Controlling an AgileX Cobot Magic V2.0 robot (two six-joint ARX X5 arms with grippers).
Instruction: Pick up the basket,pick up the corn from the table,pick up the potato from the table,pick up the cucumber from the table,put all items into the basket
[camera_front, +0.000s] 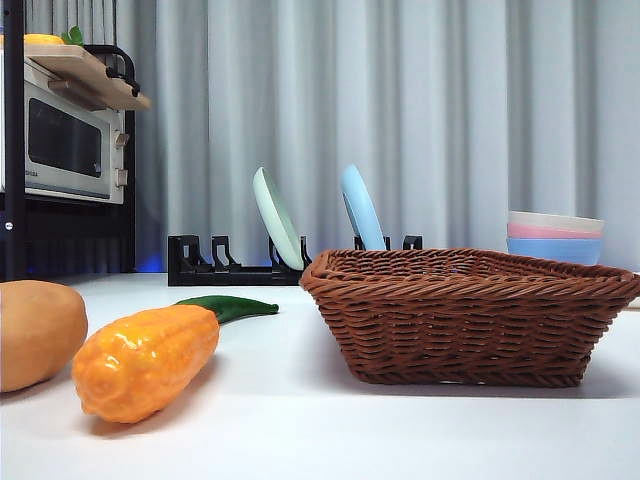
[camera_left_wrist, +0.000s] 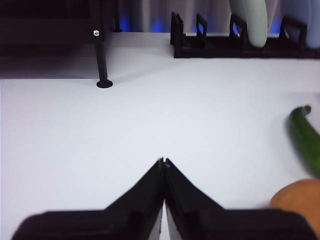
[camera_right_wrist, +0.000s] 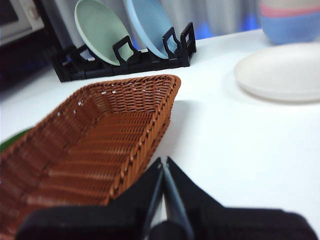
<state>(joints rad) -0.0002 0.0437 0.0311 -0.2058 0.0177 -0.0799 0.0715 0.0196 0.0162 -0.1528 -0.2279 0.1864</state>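
Both my jaws were closed and empty, so reaching for the basket (camera_right_wrist: 100, 135) unopened risked shoving it aside

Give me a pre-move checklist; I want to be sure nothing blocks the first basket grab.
1. Brown woven wicker basket upright on the white table: ok.
2. Basket interior empty: ok.
3. Right gripper beside the basket rim, jaws shut: not ok for grasping.
4. Left gripper shut over bare table: ok, waiting.
5. Bumpy orange corn, tan potato, dark green cucumber lying apart from the basket: ok.
6. Cream flat plate clear of basket: ok.
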